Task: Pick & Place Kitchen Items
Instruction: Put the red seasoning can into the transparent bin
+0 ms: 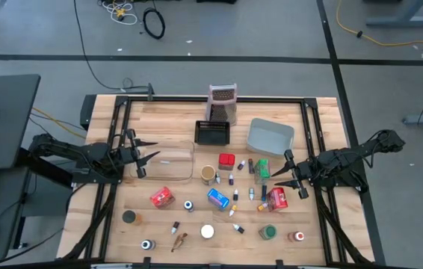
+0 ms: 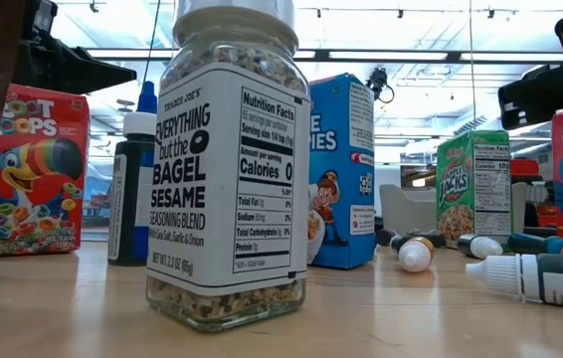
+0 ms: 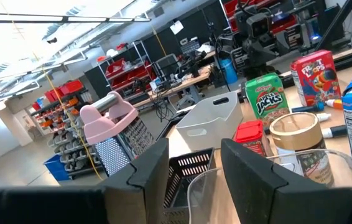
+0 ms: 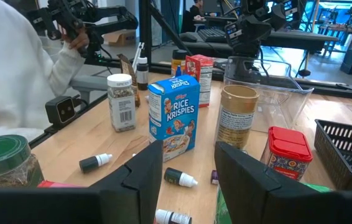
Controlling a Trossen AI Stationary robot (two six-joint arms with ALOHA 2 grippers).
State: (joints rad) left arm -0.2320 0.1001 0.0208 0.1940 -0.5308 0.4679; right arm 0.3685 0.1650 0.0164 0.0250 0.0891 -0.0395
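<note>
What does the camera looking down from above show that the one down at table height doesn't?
The overhead view shows more of both arms, the left pincer and right pincer open and empty, plus the grater, black basket, grey tray and clear tub. Only the table-level view shows the label on the seasoning jar and the ceiling lights behind. Both show the blue cereal box, up close in the low one.

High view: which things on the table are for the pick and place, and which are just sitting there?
Job items: Rice Krispies box, Froot Loops box, seasoning jar, green-lidded jar, small dropper bottles.

Not items: box grater, mesh basket, grey tray, clear tub.
</note>
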